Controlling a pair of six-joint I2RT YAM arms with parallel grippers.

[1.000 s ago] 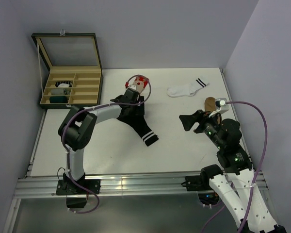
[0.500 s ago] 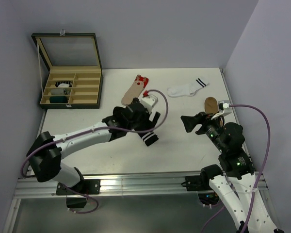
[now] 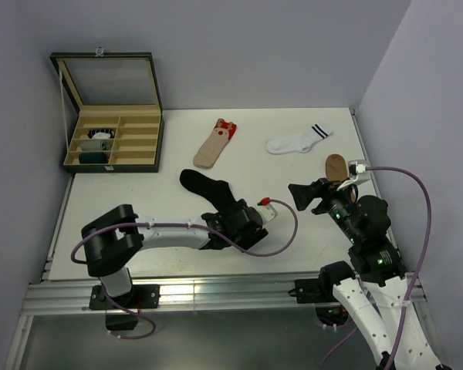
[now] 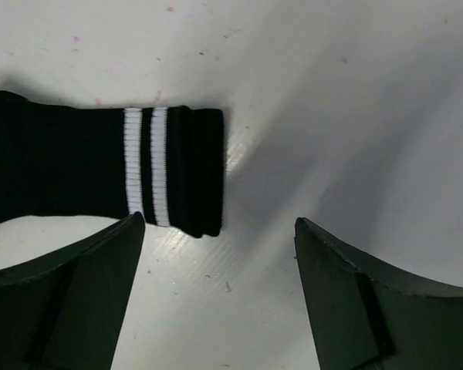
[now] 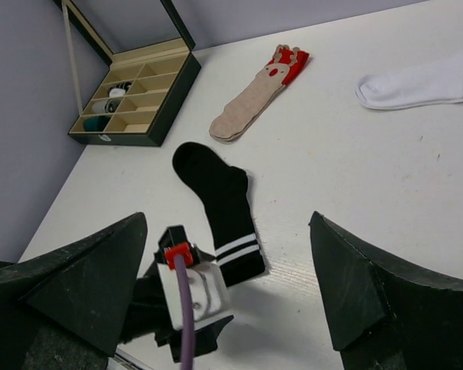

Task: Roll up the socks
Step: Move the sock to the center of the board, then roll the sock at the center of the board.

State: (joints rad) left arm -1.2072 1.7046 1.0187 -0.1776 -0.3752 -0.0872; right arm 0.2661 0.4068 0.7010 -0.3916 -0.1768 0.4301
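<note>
Overhead view of a white surface [image 3: 139,208] with two robot arms at its near edge. A black sock [image 3: 208,187] with two white cuff stripes lies flat near the middle, toe away from the arms and cuff towards them. The left jaws hang low at the cuff end, spread wide and holding nothing. In the left wrist view the striped cuff [image 4: 174,169] lies just ahead of the gap between the two fingertips, nearer one side than the other. The right jaws, also spread wide and empty, hover to the right, well apart from the sock and pointing towards it. A beige sock [image 3: 214,144], a white sock [image 3: 297,141] and a brown sock [image 3: 336,164] lie farther back, untouched. An open compartment box [image 3: 108,164] sits at the far left.

The likely trouble is at the first pinch. Because the cuff sits off-centre in the gap, closing here could catch only a corner or a single layer, and the roll would start crooked. Closing too soon would grasp nothing. Coming down too hard could push the soft fabric along the surface and bunch it, since nothing pins the toe end. The purple cable [image 3: 289,231] looping beside the left wrist might also snag the sock and drag it
</note>
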